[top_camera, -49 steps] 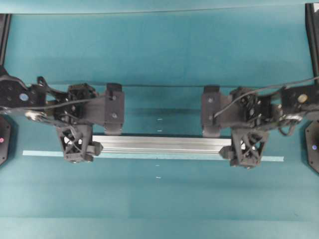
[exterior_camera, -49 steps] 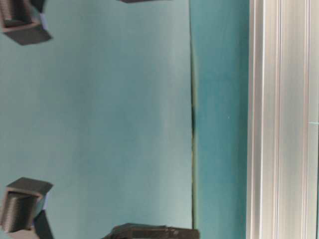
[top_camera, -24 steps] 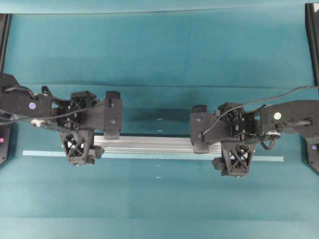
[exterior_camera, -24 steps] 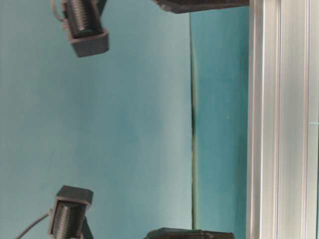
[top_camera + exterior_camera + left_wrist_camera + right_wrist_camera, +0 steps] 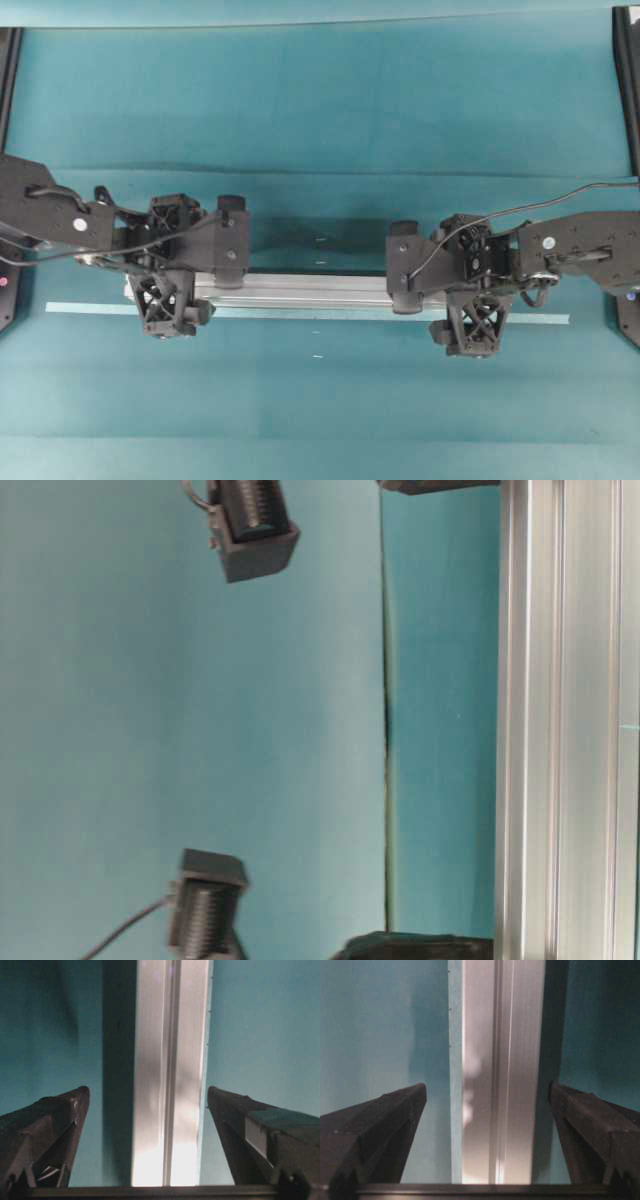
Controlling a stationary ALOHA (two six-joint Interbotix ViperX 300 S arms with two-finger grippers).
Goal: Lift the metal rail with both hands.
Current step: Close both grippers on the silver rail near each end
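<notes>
Teal mat (image 5: 320, 100) carries the rail (image 5: 300, 290). Left gripper (image 5: 145, 1097) and right gripper (image 5: 487, 1092) both gape wide, fingers straddling the rail, ungrasped.

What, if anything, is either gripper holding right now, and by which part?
Nothing is held. The left gripper and right gripper are both open, fingers straddling the metal rail with gaps on each side, not touching it.

My work surface is a teal cloth-covered table (image 5: 320, 100) filling the overhead view. A thin pale tape strip (image 5: 80, 308) runs left to right across its middle. Small white marks (image 5: 320, 240) dot the centre. Black frame posts (image 5: 627, 60) stand at the upper corners. Light is even, casting soft shadows.
</notes>
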